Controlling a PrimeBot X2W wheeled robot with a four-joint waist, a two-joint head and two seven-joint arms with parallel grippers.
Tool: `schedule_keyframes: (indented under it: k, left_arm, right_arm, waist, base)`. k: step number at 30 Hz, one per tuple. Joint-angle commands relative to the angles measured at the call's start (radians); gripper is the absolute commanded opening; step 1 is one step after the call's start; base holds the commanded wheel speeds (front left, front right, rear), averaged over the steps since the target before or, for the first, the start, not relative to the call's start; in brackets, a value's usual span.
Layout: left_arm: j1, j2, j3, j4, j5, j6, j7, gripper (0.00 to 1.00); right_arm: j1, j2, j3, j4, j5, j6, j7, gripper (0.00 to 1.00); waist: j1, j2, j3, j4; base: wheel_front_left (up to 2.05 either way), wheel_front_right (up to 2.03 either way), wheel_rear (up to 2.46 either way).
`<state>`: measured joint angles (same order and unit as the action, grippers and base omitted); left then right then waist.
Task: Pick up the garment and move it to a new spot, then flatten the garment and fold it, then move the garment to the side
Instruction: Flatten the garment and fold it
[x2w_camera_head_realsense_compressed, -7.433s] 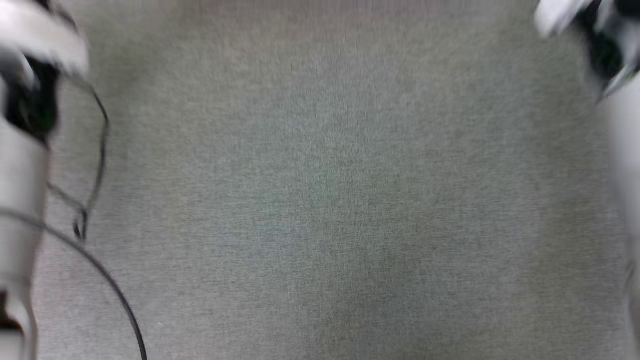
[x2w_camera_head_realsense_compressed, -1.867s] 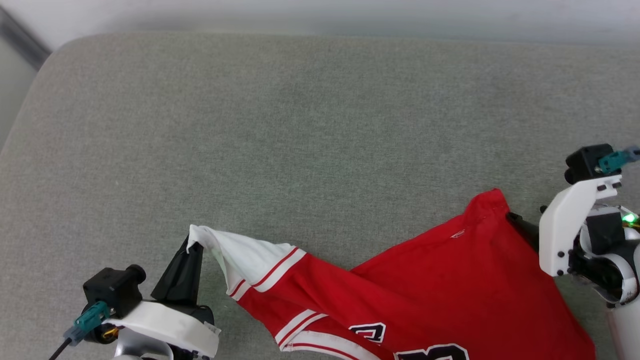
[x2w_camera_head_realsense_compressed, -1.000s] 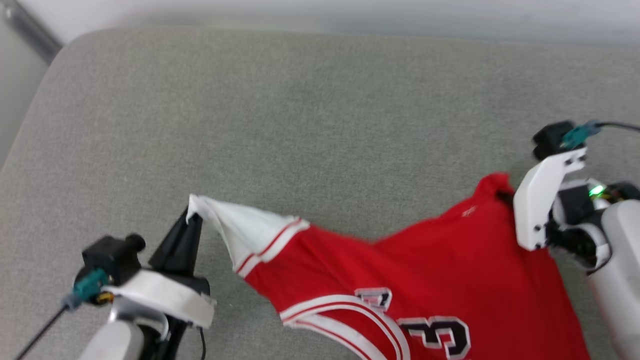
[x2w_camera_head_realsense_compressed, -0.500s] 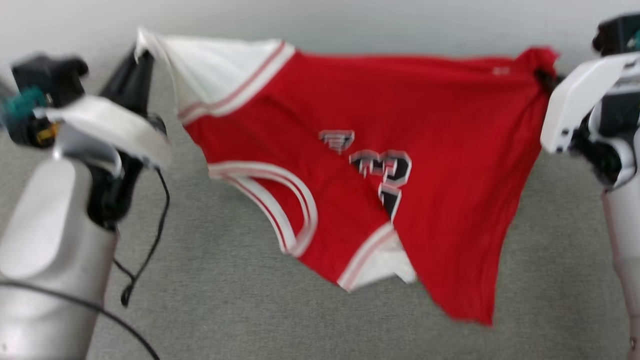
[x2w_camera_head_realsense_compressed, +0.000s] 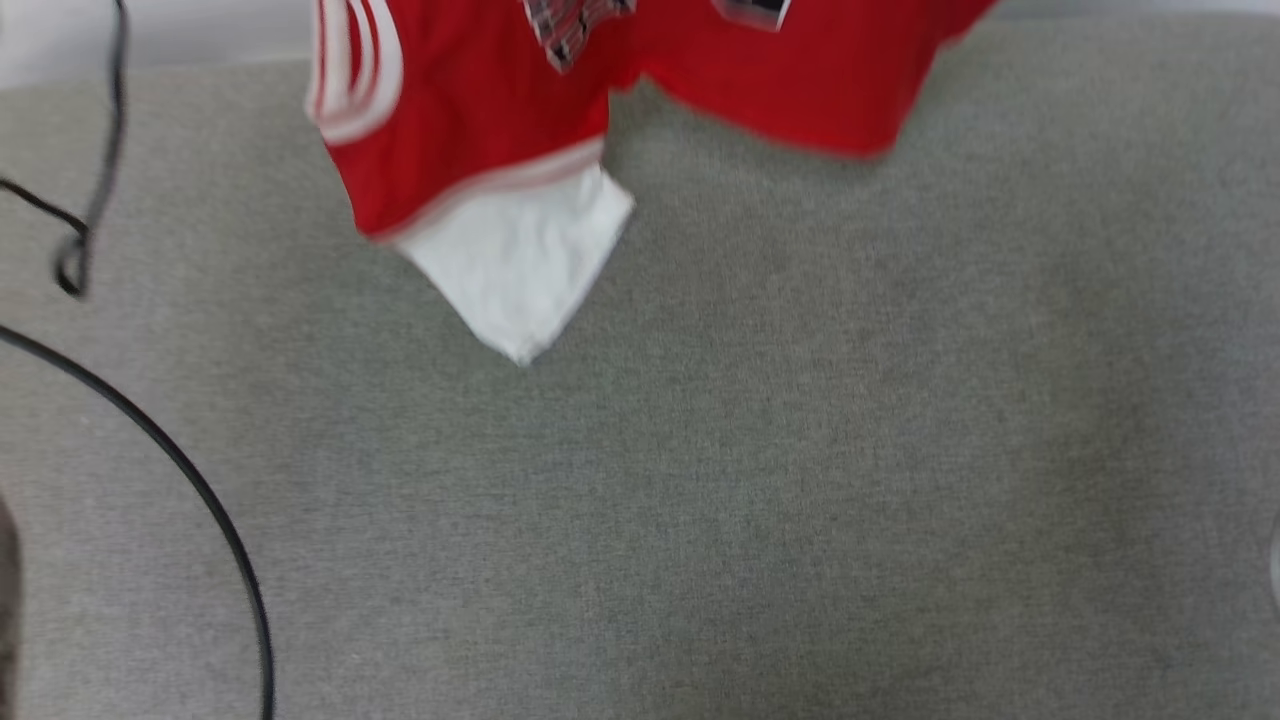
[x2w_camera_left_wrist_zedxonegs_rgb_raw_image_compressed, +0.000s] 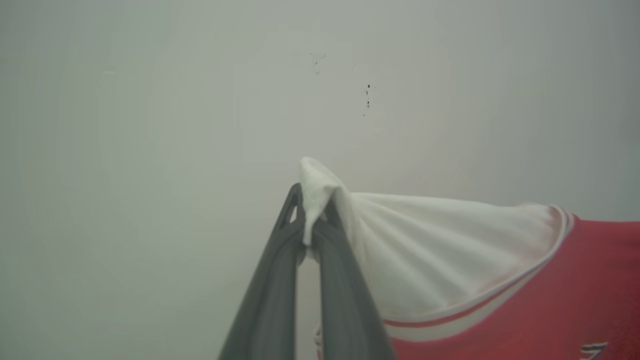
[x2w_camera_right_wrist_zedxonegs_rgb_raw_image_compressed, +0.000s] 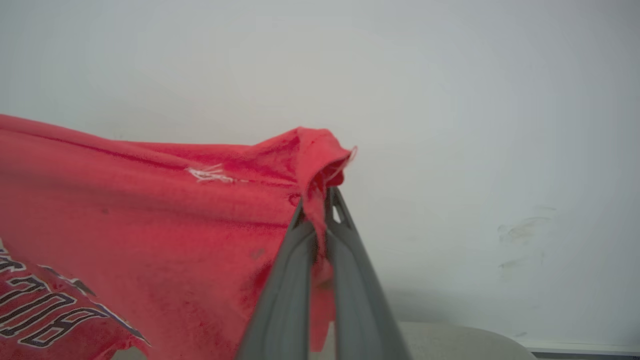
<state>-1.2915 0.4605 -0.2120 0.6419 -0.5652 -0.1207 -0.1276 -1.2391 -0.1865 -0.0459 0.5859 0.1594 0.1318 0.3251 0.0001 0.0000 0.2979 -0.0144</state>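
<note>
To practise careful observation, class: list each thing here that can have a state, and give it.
garment: lifted, hanging between both grippers.
left gripper: shut on the garment's white sleeve tip.
right gripper: shut on a red corner of the garment.
cable: slack, looping.

garment showing bright red, sleeves white with red-striped trim, lettering dark, white-outlined; fabric surface looking mottled grey; cable black.

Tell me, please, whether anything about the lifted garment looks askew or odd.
The garment hangs lopsided: the left gripper pinches a white sleeve tip, the right gripper a red corner, and the other sleeve dangles lowest.
</note>
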Motion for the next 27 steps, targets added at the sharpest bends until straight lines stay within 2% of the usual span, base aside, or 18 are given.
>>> schedule_keyframes:
  k: [1,9,13,19,27]
  left_arm:
    - [-0.041,0.022,0.006,0.011,0.006,0.003,-0.008,0.0]
    - [-0.301,0.086,-0.008,0.044,0.02,-0.004,-0.01,0.0]
    - [-0.381,0.096,-0.021,0.068,0.011,-0.006,-0.023,0.0]
    - [-0.419,0.094,-0.06,0.117,-0.017,-0.008,-0.04,0.0]
    - [-0.304,0.095,-0.16,0.147,-0.132,-0.009,-0.068,0.0]
  right_arm:
    - [-0.037,-0.003,-0.01,0.006,-0.009,-0.002,-0.01,0.0]
    - [-0.285,-0.005,0.003,-0.001,-0.047,-0.002,-0.042,0.0]
    - [-0.378,-0.009,0.019,-0.001,-0.059,-0.002,-0.044,0.0]
    - [-0.443,-0.014,0.046,0.056,-0.05,-0.002,-0.07,0.0]
    - [-0.39,-0.03,0.117,0.201,-0.002,-0.002,-0.111,0.0]
  waist:
    - [-0.0001,0.0,0.053,-0.016]
    - [-0.0001,0.0,0.229,-0.031]
    - [-0.0001,0.0,0.301,-0.025]
    - [-0.0001,0.0,0.36,-0.01]
    - [-0.0001,0.0,0.369,0.013]
  base:
    - [0.0,0.0,0.0]
    - [0.0,0.0,0.0]
    - [0.0,0.0,0.0]
    - [0.0,0.0,0.0]
    - [0.0,0.0,0.0]
